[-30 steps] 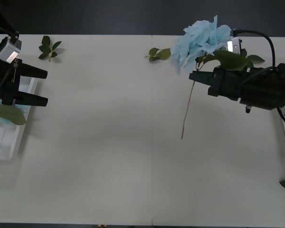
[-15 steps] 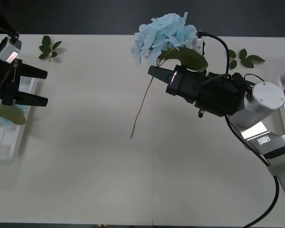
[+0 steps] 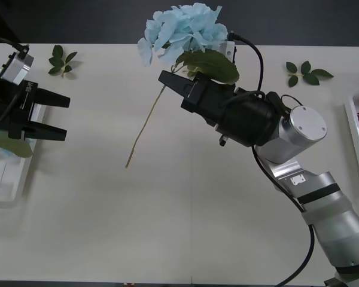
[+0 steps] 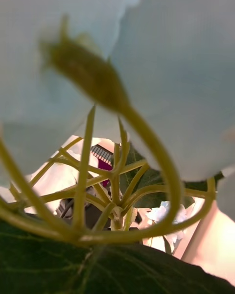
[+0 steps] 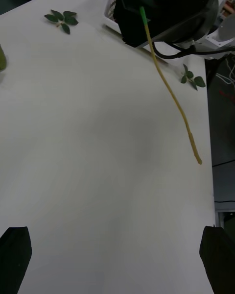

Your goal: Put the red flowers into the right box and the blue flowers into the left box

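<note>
Over left box (image 3: 12, 179), left end effector (image 3: 63, 116) released; right end effector (image 3: 167, 81) grasping blue flower (image 3: 182, 30).

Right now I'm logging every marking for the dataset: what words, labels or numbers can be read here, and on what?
None can be read.
A small white sticker on the right arm carries marks too small to read.
The left gripper bears a pale plate with nothing legible.

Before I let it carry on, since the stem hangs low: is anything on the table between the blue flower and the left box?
Yes. The table between the blue flower in the right gripper and the left box has a green leaf sprig on it, and the left gripper hovers open at the box.
</note>
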Motion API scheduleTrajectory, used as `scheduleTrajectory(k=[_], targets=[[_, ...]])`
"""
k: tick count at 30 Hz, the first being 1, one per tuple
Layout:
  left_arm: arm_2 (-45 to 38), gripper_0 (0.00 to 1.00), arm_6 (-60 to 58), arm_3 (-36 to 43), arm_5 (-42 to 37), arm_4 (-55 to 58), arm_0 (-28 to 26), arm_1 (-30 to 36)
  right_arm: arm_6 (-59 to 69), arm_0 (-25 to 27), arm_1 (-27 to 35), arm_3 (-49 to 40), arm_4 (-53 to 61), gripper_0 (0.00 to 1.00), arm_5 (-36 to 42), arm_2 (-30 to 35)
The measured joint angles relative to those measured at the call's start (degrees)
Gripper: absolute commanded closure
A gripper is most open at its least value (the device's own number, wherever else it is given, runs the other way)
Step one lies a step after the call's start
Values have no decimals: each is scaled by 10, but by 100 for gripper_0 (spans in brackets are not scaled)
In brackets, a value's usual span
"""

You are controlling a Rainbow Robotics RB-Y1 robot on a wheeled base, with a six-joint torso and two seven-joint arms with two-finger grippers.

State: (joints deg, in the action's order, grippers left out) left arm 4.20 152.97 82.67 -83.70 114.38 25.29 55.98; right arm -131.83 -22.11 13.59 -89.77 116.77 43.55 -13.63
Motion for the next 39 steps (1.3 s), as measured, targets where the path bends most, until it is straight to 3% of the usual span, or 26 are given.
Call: scheduleTrajectory(k=[7, 16, 32, 34, 35, 36, 37, 39], targets=[[75, 0, -25, 0, 24, 50, 0, 0, -15, -15, 0, 0, 0, 100, -24, -41], [148, 0, -132, 20, 59, 51, 22, -1, -15, -16, 0, 0, 0, 100, -24, -39], [147, 0, -185, 31, 59, 34, 34, -110, -16, -16, 0, 0, 0, 100, -33, -39], [147, 41, -207, 31, 59, 34, 34, -120, -16, -16, 0, 0, 0, 100, -33, -39], [147, 53, -215, 31, 59, 34, 35, -124, -16, -16, 0, 0, 0, 100, -33, -39], [147, 82, -218, 31, 59, 33, 35, -127, -16, -16, 0, 0, 0, 100, -33, -39], [147, 100, -218, 31, 59, 32, 36, -130, -16, -16, 0, 0, 0, 100, -33, -39], [147, 100, -218, 31, 59, 29, 38, -132, -16, -16, 0, 0, 0, 100, -33, -39]])
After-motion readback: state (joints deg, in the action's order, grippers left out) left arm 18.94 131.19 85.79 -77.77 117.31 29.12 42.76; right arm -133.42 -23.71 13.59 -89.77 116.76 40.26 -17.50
